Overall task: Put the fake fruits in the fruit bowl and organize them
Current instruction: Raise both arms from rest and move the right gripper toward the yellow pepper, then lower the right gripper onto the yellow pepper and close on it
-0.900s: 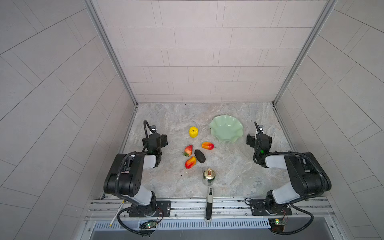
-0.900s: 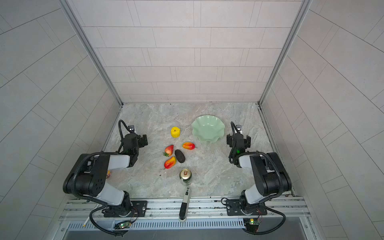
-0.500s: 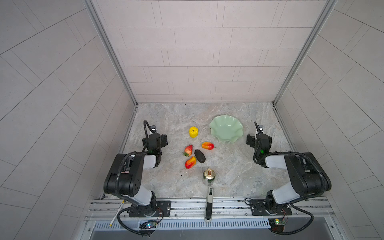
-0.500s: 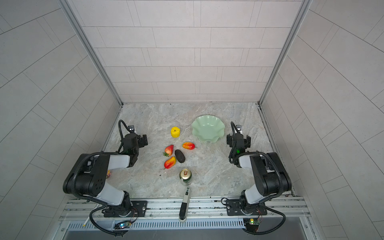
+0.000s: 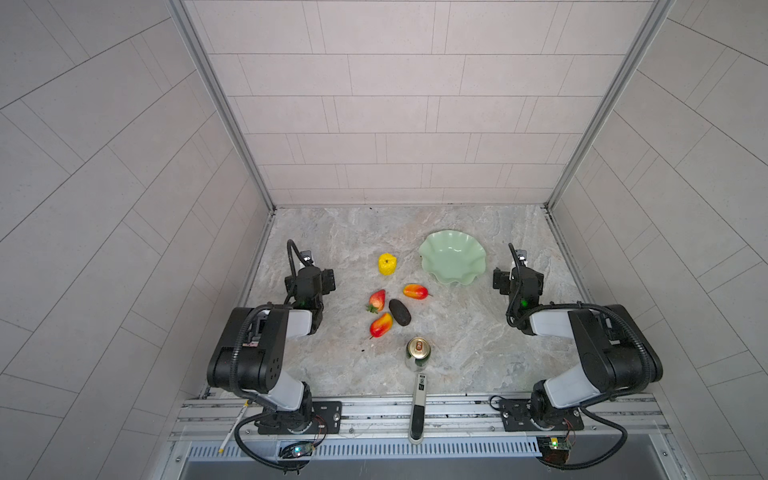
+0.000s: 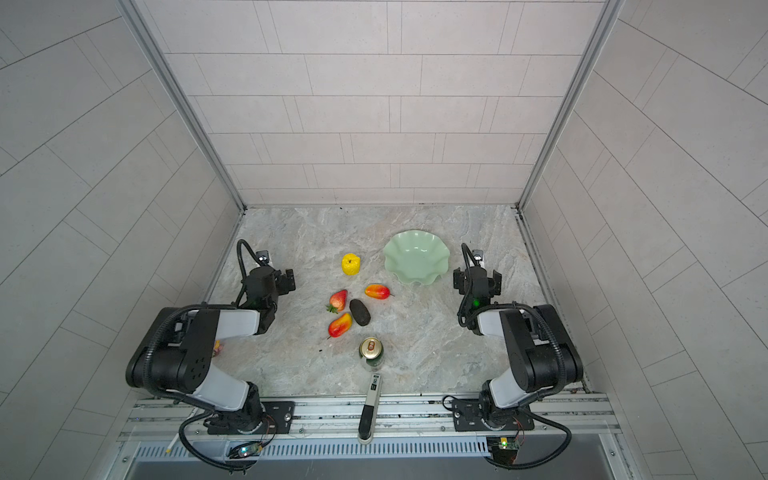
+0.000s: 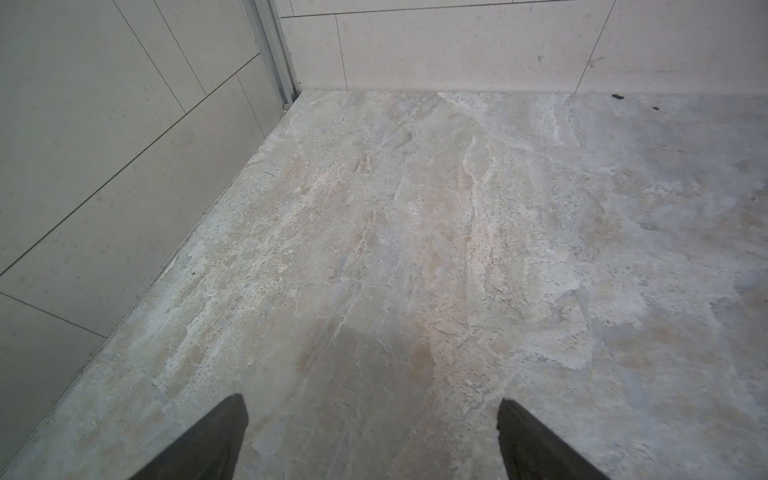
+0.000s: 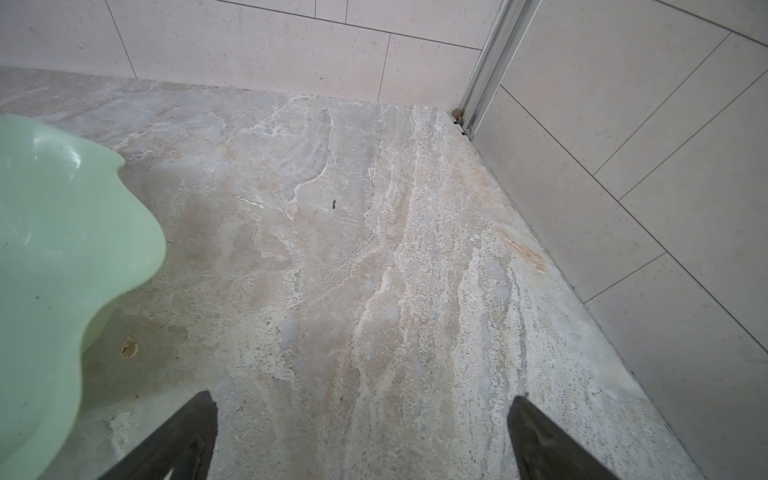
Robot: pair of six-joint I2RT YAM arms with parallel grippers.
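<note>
Both top views show the fake fruits lying loose mid-table: a lumpy yellow one (image 5: 387, 264) (image 6: 350, 264), a strawberry (image 5: 377, 301) (image 6: 338, 300), two mangoes (image 5: 414, 291) (image 5: 381, 325), and a dark oval (image 5: 399, 312) (image 6: 360, 311). The mint-green fruit bowl (image 5: 452, 257) (image 6: 416, 257) (image 8: 62, 249) stands empty at the back right. My left gripper (image 5: 316, 281) (image 7: 372, 415) rests low, left of the fruits, open over bare stone. Just right of the bowl, my right gripper (image 5: 517, 282) (image 8: 361, 415) is also open and empty.
A gold-topped can (image 5: 418, 353) stands in front of the fruits. A white-and-black stick (image 5: 417, 409) lies across the table's front edge in front of it. Tiled walls close the table on the left, back and right.
</note>
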